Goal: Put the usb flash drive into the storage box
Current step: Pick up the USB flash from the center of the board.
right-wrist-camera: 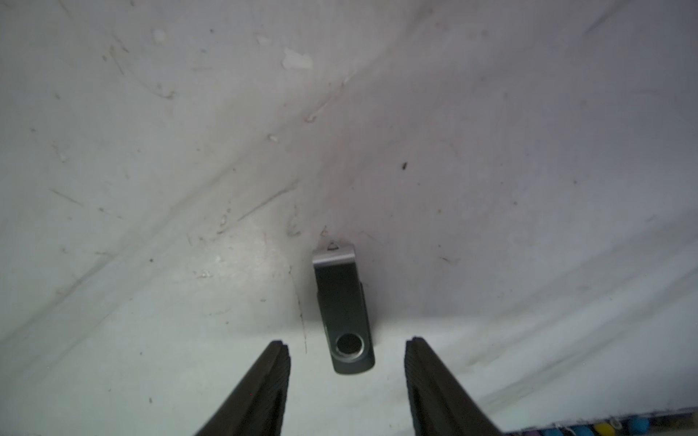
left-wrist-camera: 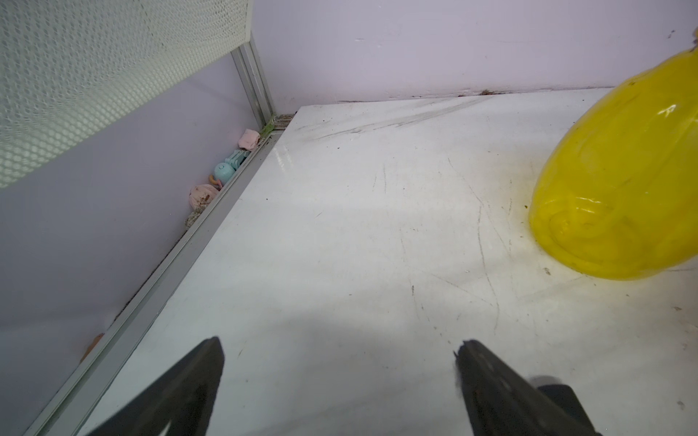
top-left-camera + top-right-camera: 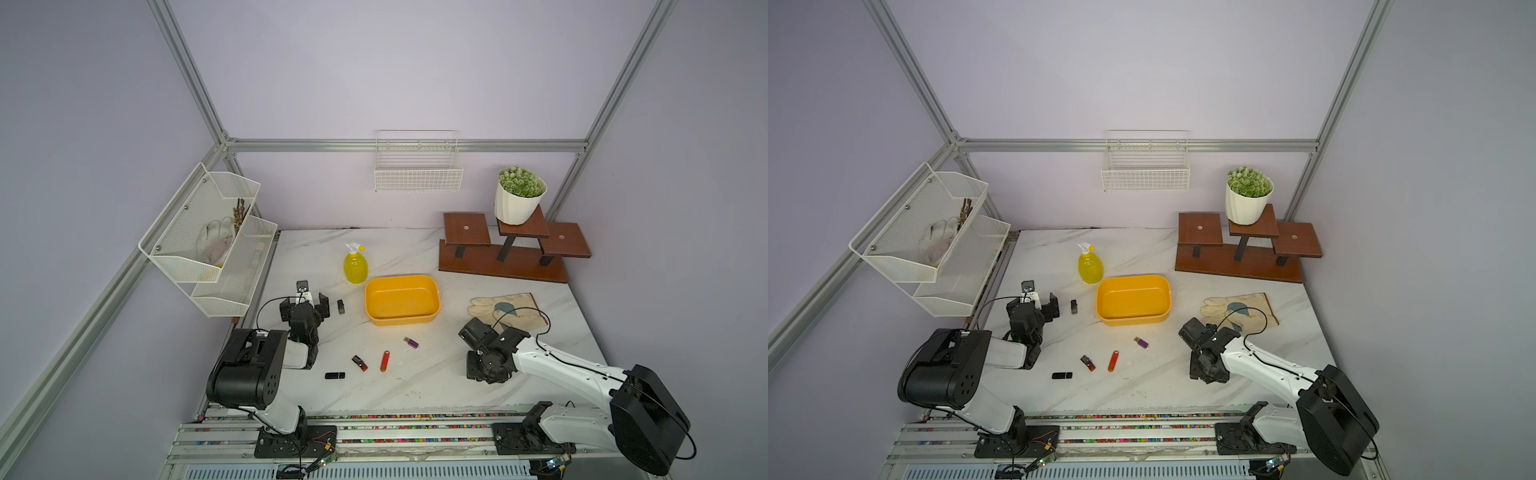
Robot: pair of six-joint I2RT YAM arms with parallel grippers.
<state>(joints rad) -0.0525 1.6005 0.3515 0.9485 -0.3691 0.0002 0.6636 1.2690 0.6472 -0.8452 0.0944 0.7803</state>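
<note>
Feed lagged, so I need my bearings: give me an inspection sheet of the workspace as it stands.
Surface: marble table, scuffed.
Job's things: storage box empty; grey flash drive flat on table, ungripped; loose on table: small black drive, purple drive, orange-red drive, dark red drive, black drive.
Clutter: spray bottle; glove.
Grippers: left claw open, empty; right claw open, jaws either side of grey flash drive.
Cables: black cable looped above right wrist.
Surroundings: wire basket, mesh rack, potted plant on wooden stand.

In both top views my right hand (image 1: 346, 347) hides its fingertips under its own wrist (so the grey drive (image 1: 344, 302) shows only on the wrist camera). The yellow bottle (image 2: 619, 181) runs off my left wrist view's edge.
</note>
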